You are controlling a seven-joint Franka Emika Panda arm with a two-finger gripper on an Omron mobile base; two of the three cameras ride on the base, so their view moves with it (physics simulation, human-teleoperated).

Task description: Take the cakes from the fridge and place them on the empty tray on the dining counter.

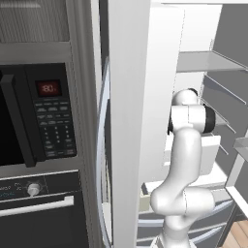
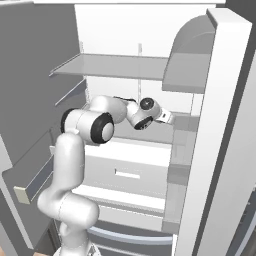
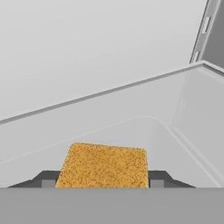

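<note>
Right under my hand camera sits the tan-brown square cake (image 3: 103, 166), flat on the white floor of a fridge compartment, with one dark fingertip (image 3: 46, 178) showing at its left edge and the other at its right. My tool (image 3: 101, 183) straddles the cake, fingers on either side of it; from these pictures I cannot tell whether the pads already press its edges or stand just off them, so I will not call it a grip yet. In the right base view my arm reaches into the open fridge (image 2: 125, 45), below the grey shelf (image 2: 115, 67), wrist (image 2: 146, 113) turned toward the right-hand door side. My judgement is that the step in hand is closing on this piece. To do it well I should bring the fingers in evenly, so the thin square is not pushed sideways or tipped, and squeeze only as much as a soft, crumbly thing will bear. I would then lift straight off the floor before drawing back, keeping clear of the compartment wall (image 3: 192, 113) near the cake's right and the shelf overhead.
</note>
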